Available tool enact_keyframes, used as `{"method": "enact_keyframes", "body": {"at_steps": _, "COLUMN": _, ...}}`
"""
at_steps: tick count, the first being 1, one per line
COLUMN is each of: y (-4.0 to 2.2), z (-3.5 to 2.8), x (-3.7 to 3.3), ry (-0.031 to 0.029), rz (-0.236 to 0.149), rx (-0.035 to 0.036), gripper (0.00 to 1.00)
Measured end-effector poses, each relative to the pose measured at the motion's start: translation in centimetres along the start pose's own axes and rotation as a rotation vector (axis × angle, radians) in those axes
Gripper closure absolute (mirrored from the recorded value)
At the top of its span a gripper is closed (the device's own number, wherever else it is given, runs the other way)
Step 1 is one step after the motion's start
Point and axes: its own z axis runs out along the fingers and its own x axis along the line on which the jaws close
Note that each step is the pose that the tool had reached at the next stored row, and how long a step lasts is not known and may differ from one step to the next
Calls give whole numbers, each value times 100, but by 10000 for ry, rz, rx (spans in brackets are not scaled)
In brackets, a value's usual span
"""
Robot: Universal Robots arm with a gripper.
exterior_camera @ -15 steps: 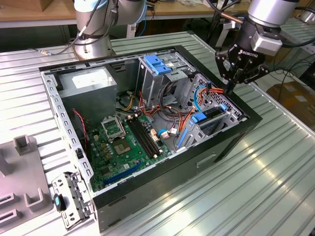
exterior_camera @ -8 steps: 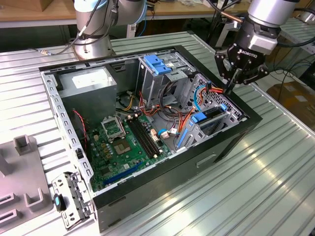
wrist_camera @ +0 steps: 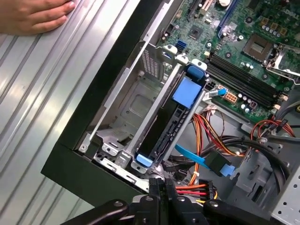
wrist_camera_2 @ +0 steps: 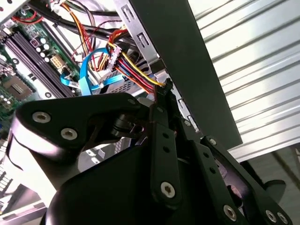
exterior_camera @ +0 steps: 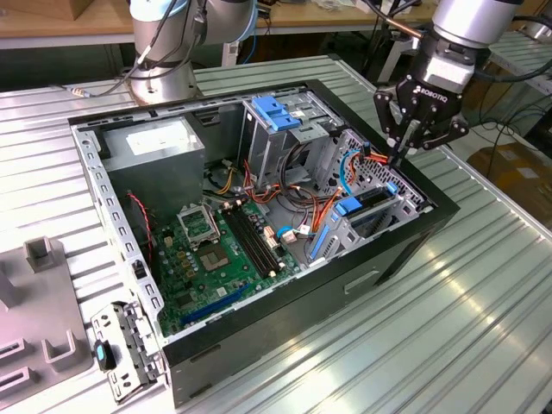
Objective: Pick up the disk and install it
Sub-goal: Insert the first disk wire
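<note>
The disk (wrist_camera: 169,125) stands on edge in the drive bay at the case's corner, a dark slab held in a blue plastic carrier with a blue tab at one end and a blue clip at the other. In the exterior view the disk (exterior_camera: 373,203) sits in the bay on that view's right. My gripper (exterior_camera: 399,157) hangs just above that bay, fingers closed on a power cable's plug. In the first wrist view my gripper (wrist_camera: 162,181) is shut, its tips gripping the end of a bundle of red, yellow and orange power wires (wrist_camera: 199,190). In the second wrist view my gripper (wrist_camera_2: 163,91) holds the same wires.
The open computer case (exterior_camera: 285,302) lies on a ribbed metal table (exterior_camera: 466,328). Inside are the motherboard (exterior_camera: 216,250), a grey power supply (exterior_camera: 159,147) and a tall drive cage with blue top (exterior_camera: 280,112). A blue data cable (wrist_camera: 206,161) lies near the bay. A hand (wrist_camera: 33,16) rests on the table.
</note>
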Motion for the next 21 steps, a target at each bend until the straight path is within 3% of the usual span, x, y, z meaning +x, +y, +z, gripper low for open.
{"method": "enact_keyframes", "body": {"at_steps": 18, "y": -1, "z": 14, "x": 0, "ry": -110, "rz": 2516, "rx": -134, "gripper": 84}}
{"method": "enact_keyframes", "body": {"at_steps": 21, "y": 14, "z": 23, "x": -9, "ry": -52, "rz": 2689, "rx": -170, "gripper": 84}}
